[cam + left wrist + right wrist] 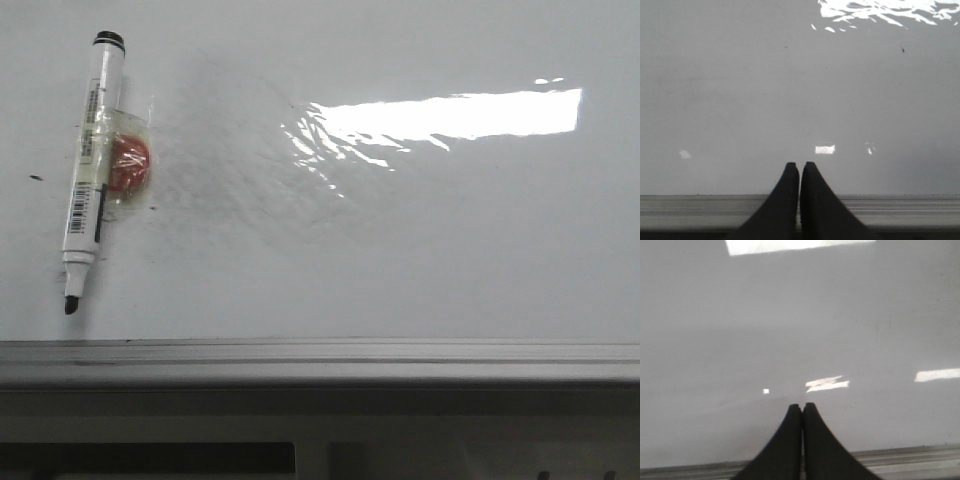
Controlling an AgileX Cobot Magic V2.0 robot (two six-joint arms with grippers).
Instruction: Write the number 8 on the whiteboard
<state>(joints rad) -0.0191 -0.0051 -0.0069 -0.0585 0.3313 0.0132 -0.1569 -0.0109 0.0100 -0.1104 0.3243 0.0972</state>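
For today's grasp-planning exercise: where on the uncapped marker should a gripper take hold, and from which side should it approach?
Grip the marker on its white barrel, probably above or below the taped red piece. It lies nearly flat on the whiteboard, tip toward the rail, so come down from above, jaws spanning the barrel's width. Avoid the inked tip.

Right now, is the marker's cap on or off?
Off. The marker lies on the whiteboard with its dark tip bare; no cap shows in any view.

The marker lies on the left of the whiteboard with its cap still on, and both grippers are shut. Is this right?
Not quite. In the front view the marker lies uncapped, its black tip bare. The rest holds: it is on the left of the whiteboard, and the left gripper and right gripper are shut.
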